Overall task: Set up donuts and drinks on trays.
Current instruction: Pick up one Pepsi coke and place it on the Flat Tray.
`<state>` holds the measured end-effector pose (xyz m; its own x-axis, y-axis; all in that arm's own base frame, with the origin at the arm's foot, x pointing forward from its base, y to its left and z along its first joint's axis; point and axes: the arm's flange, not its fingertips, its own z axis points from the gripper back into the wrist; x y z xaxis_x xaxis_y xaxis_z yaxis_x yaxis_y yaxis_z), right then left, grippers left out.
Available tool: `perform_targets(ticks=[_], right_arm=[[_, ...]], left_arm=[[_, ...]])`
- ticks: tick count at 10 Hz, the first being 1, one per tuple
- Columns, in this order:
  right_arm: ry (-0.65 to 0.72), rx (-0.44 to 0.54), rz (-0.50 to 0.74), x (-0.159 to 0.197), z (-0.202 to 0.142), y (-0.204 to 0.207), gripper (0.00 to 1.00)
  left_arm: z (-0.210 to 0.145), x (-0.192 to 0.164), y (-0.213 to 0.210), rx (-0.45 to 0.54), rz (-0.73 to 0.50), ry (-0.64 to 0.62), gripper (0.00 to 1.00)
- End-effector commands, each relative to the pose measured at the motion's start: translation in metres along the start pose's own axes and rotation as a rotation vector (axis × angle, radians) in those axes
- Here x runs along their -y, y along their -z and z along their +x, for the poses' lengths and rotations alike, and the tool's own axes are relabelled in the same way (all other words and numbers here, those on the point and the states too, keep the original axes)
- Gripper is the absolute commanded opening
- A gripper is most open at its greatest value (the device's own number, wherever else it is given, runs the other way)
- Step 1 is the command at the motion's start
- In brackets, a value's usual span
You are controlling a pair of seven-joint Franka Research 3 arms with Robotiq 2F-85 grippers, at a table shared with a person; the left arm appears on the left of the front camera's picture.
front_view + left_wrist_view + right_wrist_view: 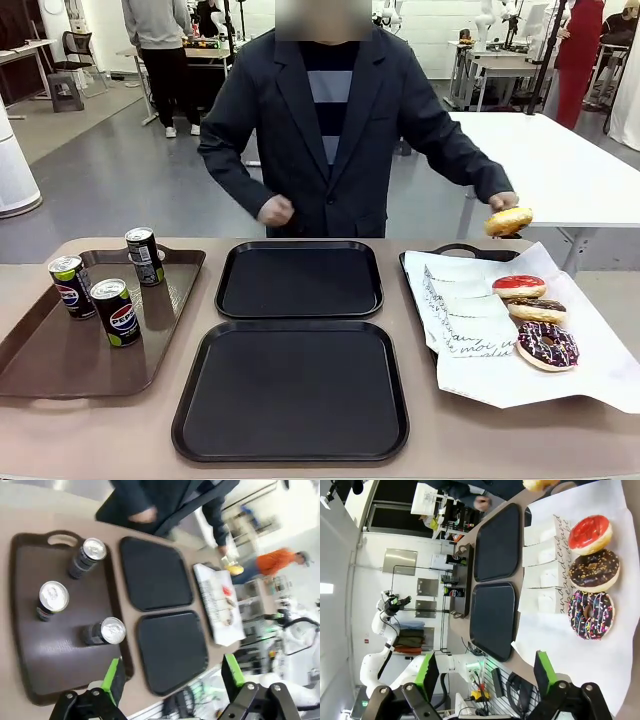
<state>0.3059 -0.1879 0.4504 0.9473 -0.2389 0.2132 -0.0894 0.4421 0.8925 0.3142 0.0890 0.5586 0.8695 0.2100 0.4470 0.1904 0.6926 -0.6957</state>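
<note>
Left gripper [170, 677] and right gripper [485, 672]: jaws spread. Three Pepsi cans [116, 311] stand on the brown tray [60, 365] at the left edge of the table [90, 435]; iced donuts [546, 345] lie at its right edge, black trays [290, 390] between.

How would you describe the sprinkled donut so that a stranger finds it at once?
Look at the large white paper sheet on the robot's right side of the table, where three iced donuts lie in a row. Take the one at the end nearest the robot, the sprinkled donut. Unlike the red-iced donut and the crumb-topped chocolate donut, its dark icing carries coloured sprinkles.
</note>
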Motion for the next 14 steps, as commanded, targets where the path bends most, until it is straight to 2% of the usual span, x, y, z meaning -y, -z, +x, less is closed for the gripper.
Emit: perform_targets(ticks=[1, 2, 3, 5, 7, 8, 9, 10, 11, 13, 14], right_arm=[[-0.017, 0.009, 0.024, 0.001, 0.003, 0.000, 1.00], [-0.017, 0.009, 0.024, 0.001, 0.003, 0.000, 1.00], [-0.017, 0.009, 0.024, 0.001, 0.003, 0.000, 1.00], [-0.017, 0.009, 0.024, 0.001, 0.003, 0.000, 1.00], [-0.017, 0.009, 0.024, 0.001, 0.003, 0.000, 1.00], [-0.017, 0.009, 0.024, 0.001, 0.003, 0.000, 1.00], [-0.017, 0.009, 0.024, 0.001, 0.003, 0.000, 1.00], [-0.017, 0.009, 0.024, 0.001, 0.003, 0.000, 1.00], [-0.017, 0.009, 0.024, 0.001, 0.003, 0.000, 1.00], [-0.017, 0.009, 0.024, 0.001, 0.003, 0.000, 1.00], [-0.017, 0.009, 0.024, 0.001, 0.003, 0.000, 1.00]], left_arm=[[0.036, 0.062, 0.017, -0.217, 0.336, 0.082, 1.00], [0.041, 0.090, 0.037, -0.378, 0.542, 0.141, 1.00], [0.048, 0.110, 0.066, -0.479, 0.682, 0.184, 1.00], [0.029, 0.120, 0.118, -0.549, 0.859, 0.229, 1.00], [0.016, 0.108, 0.163, -0.574, 0.925, 0.273, 1.00], [0.006, 0.096, 0.171, -0.581, 0.941, 0.265, 1.00], [0.010, 0.091, 0.178, -0.563, 0.904, 0.266, 1.00], [0.005, 0.093, 0.168, -0.450, 0.788, 0.274, 1.00], [0.004, 0.095, 0.184, -0.610, 0.930, 0.280, 1.00], [0.004, 0.095, 0.184, -0.610, 0.930, 0.280, 1.00], [0.006, 0.091, 0.182, -0.583, 0.887, 0.283, 1.00]])
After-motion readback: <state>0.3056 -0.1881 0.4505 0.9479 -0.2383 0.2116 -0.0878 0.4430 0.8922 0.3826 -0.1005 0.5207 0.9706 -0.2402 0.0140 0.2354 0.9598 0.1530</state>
